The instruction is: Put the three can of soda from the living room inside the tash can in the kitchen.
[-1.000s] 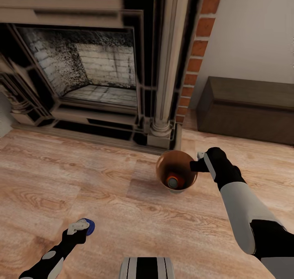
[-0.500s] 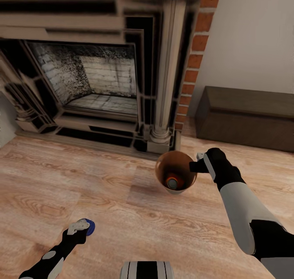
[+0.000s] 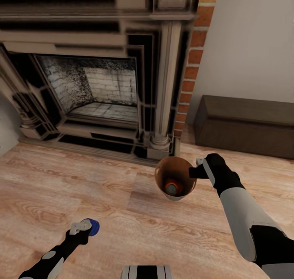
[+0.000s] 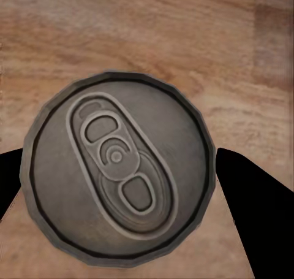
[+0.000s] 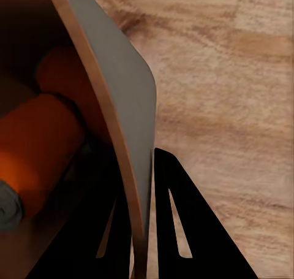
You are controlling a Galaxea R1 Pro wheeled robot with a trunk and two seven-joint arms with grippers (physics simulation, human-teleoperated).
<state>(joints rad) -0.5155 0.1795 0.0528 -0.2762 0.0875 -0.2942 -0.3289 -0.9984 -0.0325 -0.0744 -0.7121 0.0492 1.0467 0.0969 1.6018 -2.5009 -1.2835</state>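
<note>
Right gripper (image 3: pixel 195 169) pinched bin (image 3: pixel 175 184) rim, bin hung off floor at 5 o'clock, cans (image 5: pixel 37 141) lying inside. Left gripper (image 3: pixel 83 226) clamped third can (image 4: pixel 116 168), axis upright, at 7 o'clock; bin lay toward 2 o'clock from it.

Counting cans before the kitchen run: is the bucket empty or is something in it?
Not empty. The bucket holds at least one orange can; the right wrist view shows two orange shapes inside, the exact count unclear.
</note>
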